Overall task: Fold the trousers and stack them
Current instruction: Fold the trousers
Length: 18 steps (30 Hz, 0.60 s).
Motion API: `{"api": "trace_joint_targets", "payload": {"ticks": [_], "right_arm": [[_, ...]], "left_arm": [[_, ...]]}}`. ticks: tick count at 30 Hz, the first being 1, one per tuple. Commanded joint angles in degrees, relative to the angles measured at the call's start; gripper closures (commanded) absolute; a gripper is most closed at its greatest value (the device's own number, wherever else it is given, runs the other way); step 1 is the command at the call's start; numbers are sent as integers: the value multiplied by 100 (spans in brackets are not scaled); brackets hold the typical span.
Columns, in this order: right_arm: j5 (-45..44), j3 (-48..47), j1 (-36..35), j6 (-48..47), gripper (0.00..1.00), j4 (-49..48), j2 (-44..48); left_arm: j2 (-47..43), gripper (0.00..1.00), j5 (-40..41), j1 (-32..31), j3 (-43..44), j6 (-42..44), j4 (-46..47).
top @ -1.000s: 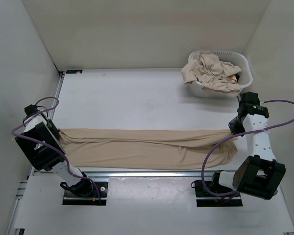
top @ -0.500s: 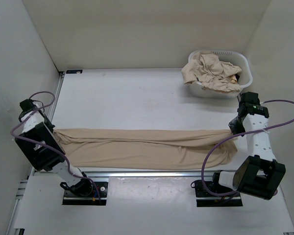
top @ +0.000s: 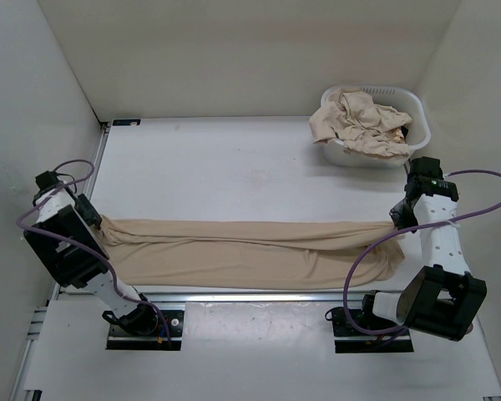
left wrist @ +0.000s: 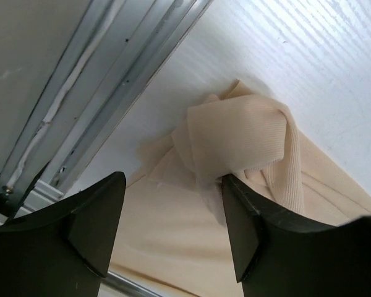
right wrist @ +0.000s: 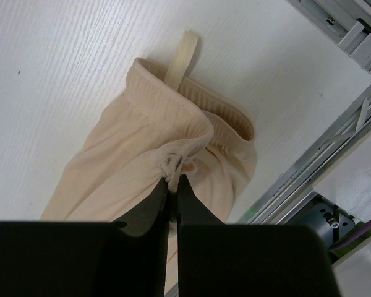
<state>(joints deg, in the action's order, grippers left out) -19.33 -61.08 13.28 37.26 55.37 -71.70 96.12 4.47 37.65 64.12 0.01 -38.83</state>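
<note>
**Trousers, beige: one pair laid out, more in basket**

Item 1. Trousers (top: 250, 251), one pair, light beige soft cloth. They lie flat and full length along the near part of the white table (top: 234, 167), just beyond the metal rail (top: 250, 296), with the leg ends at 9 o'clock and the waist at 3 o'clock.

Item 2. Left gripper (left wrist: 170, 204), at the 9 o'clock end. Its fingers (left wrist: 93, 216) are spread wide above the crumpled leg cuffs (left wrist: 235, 142). The cloth sits loose below the gap. Whether the right-hand finger touches it cannot be told.

Item 3. Right gripper (right wrist: 173, 185), at the 3 o'clock end. Its fingers are pressed together, pinching a small fold of cloth just below the ribbed waistband (right wrist: 198, 114). A flat drawstring end (right wrist: 180, 55) lies on the table beyond the waistband.

Item 4. Laundry basket (top: 417, 113), white plastic, at the far 1 o'clock corner of the table, well apart from the laid-out pair.

Item 5. Heaped trousers (top: 359, 125), same beige, bundled in the basket and spilling over its left rim.
</note>
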Motion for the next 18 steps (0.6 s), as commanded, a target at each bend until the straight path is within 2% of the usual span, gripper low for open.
{"api": "trace_joint_targets", "payload": {"ticks": [1,7,14,18], "right_arm": [[-115,-71,34,-69,100,-27,139],[-115,-71,34,-69,100,26,192],[-439,-18,34,-174,100,26,192],[-572,-18,34,-236,100,26,77]], "left_arm": [[258,25,-332,-3,487,-1,-37],[522,27,-772,-55,1277,-1,-634],[241,31,-1423,-179,1569,-1,-1689],[381,31,-1046,-179,1717,-1,-1270]]}}
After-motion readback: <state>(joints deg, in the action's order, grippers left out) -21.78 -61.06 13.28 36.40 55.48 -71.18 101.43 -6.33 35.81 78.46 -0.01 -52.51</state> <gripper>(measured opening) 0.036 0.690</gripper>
